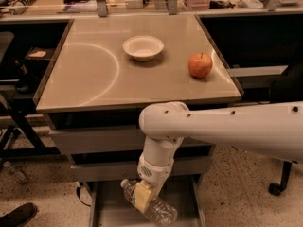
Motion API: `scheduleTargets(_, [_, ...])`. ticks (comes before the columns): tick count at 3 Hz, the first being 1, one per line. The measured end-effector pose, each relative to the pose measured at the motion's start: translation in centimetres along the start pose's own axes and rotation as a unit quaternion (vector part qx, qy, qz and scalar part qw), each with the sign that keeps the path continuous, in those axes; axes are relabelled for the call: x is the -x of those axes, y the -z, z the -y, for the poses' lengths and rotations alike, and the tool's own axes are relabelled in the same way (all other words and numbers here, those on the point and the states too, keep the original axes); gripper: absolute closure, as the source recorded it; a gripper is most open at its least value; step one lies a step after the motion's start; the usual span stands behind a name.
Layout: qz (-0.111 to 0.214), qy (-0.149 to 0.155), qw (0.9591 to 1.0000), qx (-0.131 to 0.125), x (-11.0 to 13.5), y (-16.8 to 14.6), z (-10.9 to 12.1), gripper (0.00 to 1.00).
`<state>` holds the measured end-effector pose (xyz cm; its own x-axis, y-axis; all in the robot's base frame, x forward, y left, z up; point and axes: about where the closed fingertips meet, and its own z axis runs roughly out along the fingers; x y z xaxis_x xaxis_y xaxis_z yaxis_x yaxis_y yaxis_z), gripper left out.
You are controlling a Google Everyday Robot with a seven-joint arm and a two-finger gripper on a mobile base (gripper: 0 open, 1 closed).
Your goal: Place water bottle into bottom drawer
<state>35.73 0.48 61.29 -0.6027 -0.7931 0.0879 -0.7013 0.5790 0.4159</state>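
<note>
My gripper (143,196) hangs from the white arm in front of the cabinet, low in the camera view. It is shut on the water bottle (158,211), a clear ribbed bottle lying slanted, its white cap up to the left and its base down to the right. The bottle hangs over the open bottom drawer (110,212), a grey flat tray with low side walls pulled out at floor level. I cannot tell whether the bottle touches the drawer floor.
On the tan tabletop (94,79) stand a white bowl (143,47) and a red apple (200,65). Two grey drawer fronts (94,140) are shut above the open one. A shoe (16,215) is on the floor at the left, a chair caster (276,188) at the right.
</note>
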Motion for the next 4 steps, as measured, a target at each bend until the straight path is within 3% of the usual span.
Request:
scheduleTargets(2, [0.007,0.000,0.9999,0.010,0.4,-1.6,0.5,1.00])
scheduleTargets(3, [0.043,-0.049,0.9971,0.040,0.2,-5.6,3.0,1.00])
scheduleTargets(4, [0.100,-0.109,0.9866,0.070,0.4,-8.6,6.6,1.00])
